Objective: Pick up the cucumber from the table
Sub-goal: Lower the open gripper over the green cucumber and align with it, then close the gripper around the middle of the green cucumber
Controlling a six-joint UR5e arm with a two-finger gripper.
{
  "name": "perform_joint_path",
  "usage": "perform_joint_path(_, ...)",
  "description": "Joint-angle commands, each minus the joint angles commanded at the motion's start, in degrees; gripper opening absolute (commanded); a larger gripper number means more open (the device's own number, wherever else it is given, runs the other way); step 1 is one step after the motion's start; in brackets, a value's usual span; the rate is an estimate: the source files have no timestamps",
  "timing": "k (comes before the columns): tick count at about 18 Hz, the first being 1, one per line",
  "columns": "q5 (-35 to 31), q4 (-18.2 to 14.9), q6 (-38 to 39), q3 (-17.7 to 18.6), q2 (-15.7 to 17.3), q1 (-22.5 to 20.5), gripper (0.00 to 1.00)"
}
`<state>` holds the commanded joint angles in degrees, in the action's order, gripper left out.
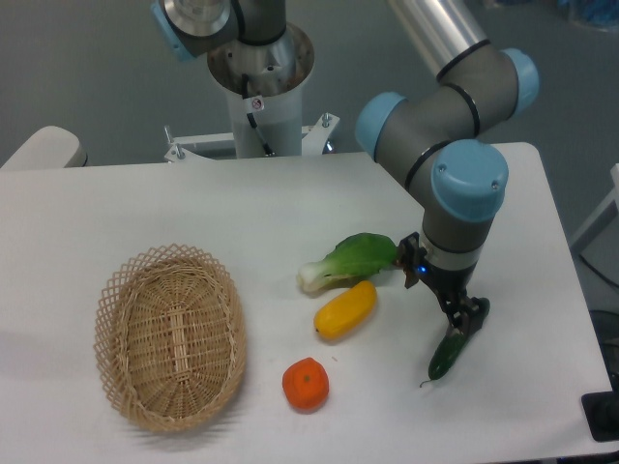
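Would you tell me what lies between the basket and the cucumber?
In the camera view, the orange lies between the basket and the cucumber.

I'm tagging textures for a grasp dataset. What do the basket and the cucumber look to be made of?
Basket: woven wicker or rattan, matte tan; open lattice rim and visible strands show it.
Cucumber: dark green with a smooth, glossy skin; the sheen suggests plastic or wax, though a real one cannot be ruled out. The hand is still above it.
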<state>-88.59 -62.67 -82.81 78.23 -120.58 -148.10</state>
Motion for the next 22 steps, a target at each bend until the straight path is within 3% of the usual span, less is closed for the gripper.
perform_joint_path(5, -0.26, 0.44, 4.23, -2.99, -3.96, 0.00, 1.00)
perform_joint_path(7, -0.44, 2.97, 4.49, -3.35, -5.54, 0.00, 1.00)
perform_joint_path(12, -0.79, 4.83, 4.59, -3.00, -7.56, -0.26, 1.00)
perform_joint_path(18, -8.53, 4.83, 8.00, -1.77, -8.18, -0.88, 1.00)
perform_joint_path(22, -8.53, 7.46, 8.98, -1.24, -9.41, -0.97, 1.00)
